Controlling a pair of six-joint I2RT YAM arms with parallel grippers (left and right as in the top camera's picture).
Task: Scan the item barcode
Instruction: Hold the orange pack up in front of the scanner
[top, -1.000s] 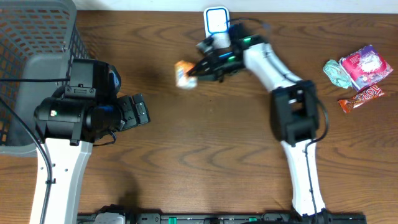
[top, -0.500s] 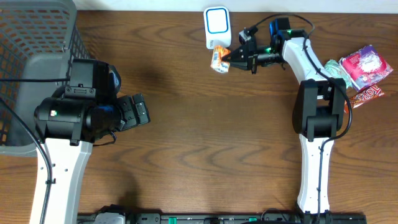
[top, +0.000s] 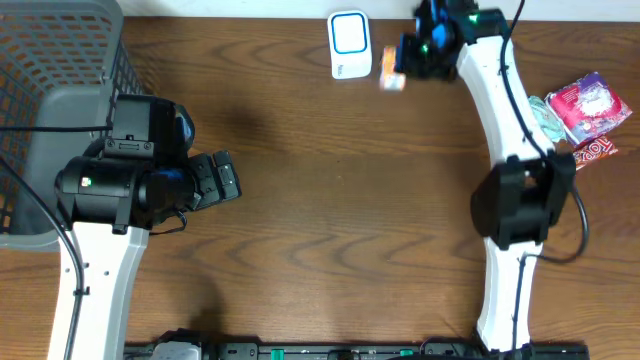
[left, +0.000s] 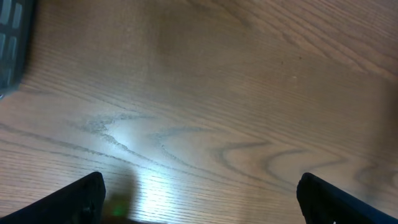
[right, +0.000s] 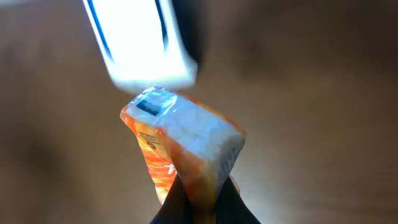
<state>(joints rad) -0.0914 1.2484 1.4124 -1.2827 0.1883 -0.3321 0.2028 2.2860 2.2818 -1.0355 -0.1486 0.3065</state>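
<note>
Since a second ago the right arm has carried the orange packet (top: 392, 77) from in front of the white scanner (top: 349, 44), on its left, across to just beside its right side, close to the far edge of the table (top: 330, 240); the left arm has not shifted.

At the far left corner a grey mesh basket (top: 50, 45) reaches over the table's edge. Next to it, near the left edge, the left gripper (top: 228, 178) hangs over bare wood. In the left wrist view its jaws are spread wide with nothing between them, the two dark fingertips (left: 78, 198) at the lower corners.

The scanner lies flat by the middle of the far edge. To its right the right gripper (top: 408, 58) has its jaws pinched tight on the orange packet. The right wrist view shows the packet (right: 186, 146) gripped by its lower end between the fingers (right: 233, 208), tilted, its clear top end with a small dark label just under the blurred scanner (right: 140, 43). Whether packet and scanner touch cannot be told.

By the right edge lie a pink-and-red snack bag (top: 588, 103), a pale green wrapper (top: 541, 115) touching it, and a red-orange bar (top: 582, 156) nearer the front.
</note>
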